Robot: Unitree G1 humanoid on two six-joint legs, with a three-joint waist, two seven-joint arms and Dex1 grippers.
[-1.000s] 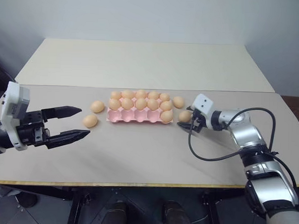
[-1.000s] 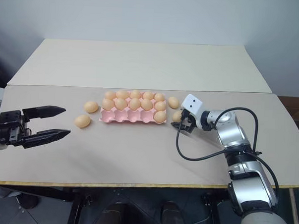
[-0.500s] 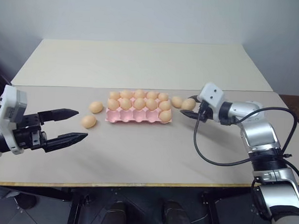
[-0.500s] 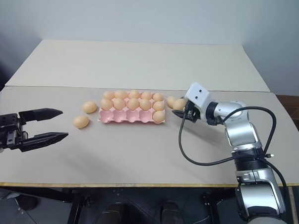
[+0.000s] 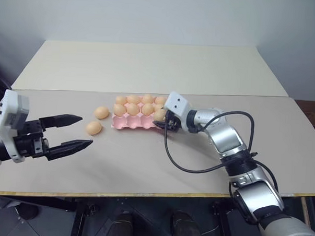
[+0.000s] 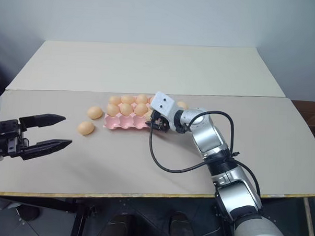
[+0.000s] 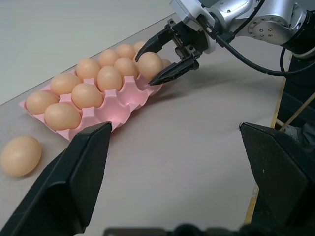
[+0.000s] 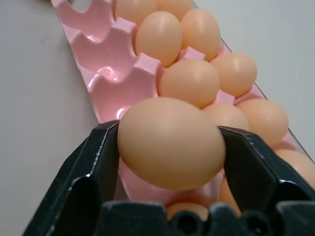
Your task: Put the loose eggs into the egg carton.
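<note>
Right end effector [image 8: 167, 147] grasping an egg [image 8: 171, 142] over the carton [image 5: 127, 123]; front cups unfilled. Left end effector [image 5: 76, 131] released, idle. Three eggs [image 5: 94, 127] loose on the surface [image 5: 145, 164].

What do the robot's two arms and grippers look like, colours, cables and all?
The right arm is built of rounded silver-grey metal segments with black joints, and a black cable loops loosely beside it. A white boxy block sits at its wrist, ahead of the right gripper, with slim black tapered jaws. The left gripper has the same long black pointed jaws, a black body and a white boxy block.
</note>
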